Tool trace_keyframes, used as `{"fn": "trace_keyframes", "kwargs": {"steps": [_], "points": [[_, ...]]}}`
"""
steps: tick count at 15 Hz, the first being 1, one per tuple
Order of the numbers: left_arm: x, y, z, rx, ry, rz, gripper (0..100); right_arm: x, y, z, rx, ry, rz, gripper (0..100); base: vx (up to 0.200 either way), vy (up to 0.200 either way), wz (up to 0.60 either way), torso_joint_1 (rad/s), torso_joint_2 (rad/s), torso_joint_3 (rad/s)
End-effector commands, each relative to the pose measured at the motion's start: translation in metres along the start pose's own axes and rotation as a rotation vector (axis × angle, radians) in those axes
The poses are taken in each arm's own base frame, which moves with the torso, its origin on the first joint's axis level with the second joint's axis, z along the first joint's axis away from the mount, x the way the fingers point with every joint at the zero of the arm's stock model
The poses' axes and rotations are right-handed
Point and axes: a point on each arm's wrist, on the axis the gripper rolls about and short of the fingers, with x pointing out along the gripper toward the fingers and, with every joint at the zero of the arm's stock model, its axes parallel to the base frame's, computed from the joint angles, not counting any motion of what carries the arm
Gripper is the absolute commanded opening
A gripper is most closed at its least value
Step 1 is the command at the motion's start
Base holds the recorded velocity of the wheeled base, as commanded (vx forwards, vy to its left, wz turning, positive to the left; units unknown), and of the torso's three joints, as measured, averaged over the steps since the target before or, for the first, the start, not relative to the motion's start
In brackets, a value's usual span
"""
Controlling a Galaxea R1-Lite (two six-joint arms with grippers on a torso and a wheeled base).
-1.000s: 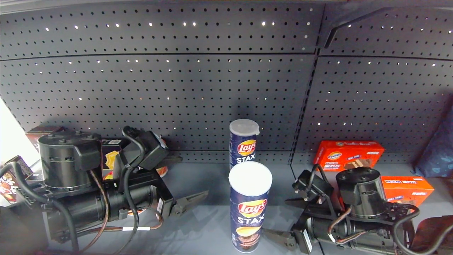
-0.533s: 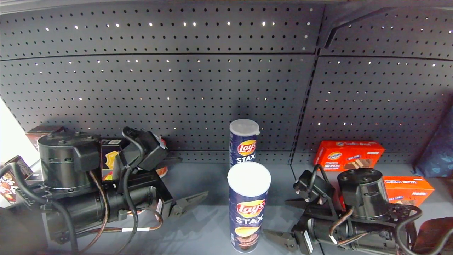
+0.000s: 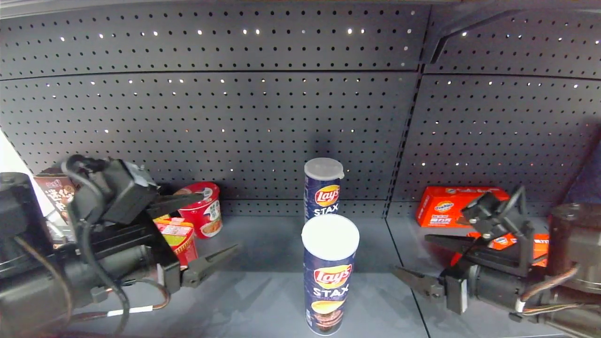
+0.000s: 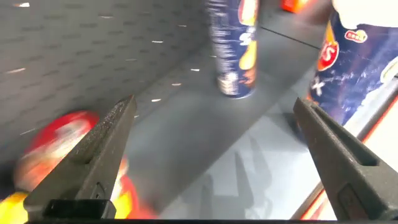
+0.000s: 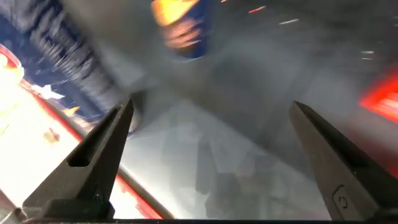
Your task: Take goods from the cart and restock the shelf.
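Observation:
Two dark blue chip cans with white lids stand upright on the grey shelf, one behind the other: the front can near the shelf's front, the back can by the pegboard. My left gripper is open, to the left of the front can and apart from it. My right gripper is open on the can's right, also clear of it. In the left wrist view the left gripper holds nothing, with the back can and front can beyond. The right gripper is likewise bare.
A red noodle cup and a red-yellow pack sit behind my left gripper, with dark boxes at the far left. Orange boxes lie on the right shelf section. A black pegboard backs the shelf.
Both arms have drawn outward from the front can, the left one leftward and the right one rightward. This uncovers the red noodle cup. Both cans stay upright.

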Motion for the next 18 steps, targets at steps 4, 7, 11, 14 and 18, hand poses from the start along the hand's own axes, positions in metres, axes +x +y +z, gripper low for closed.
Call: {"fn": "trace_keyframes", "kwargs": {"steps": [4, 7, 11, 14, 18], "points": [[-0.103, -0.022, -0.032, -0.031, -0.101, 0.253, 100, -0.097, -0.032, -0.008, 0.064, -0.19, -0.316, 100, 0.0, 0.0, 0.0, 0.0, 0.0, 0.0], [-0.129, -0.042, -0.054, -0.044, -0.078, 0.378, 100, -0.124, -0.038, -0.018, 0.083, -0.231, -0.477, 100, 0.0, 0.0, 0.0, 0.0, 0.0, 0.0], [-0.165, -0.068, -0.077, -0.068, -0.047, 0.535, 100, -0.16, -0.019, -0.057, 0.101, -0.227, -0.631, 100, 0.0, 0.0, 0.0, 0.0, 0.0, 0.0], [-0.182, -0.088, -0.103, -0.104, -0.015, 0.618, 100, -0.183, -0.004, -0.083, 0.121, -0.222, -0.76, 100, 0.0, 0.0, 0.0, 0.0, 0.0, 0.0], [-0.186, -0.101, -0.124, -0.149, -0.033, 0.65, 100, -0.198, 0.018, -0.13, 0.134, -0.264, -0.904, 100, 0.0, 0.0, 0.0, 0.0, 0.0, 0.0]]}}
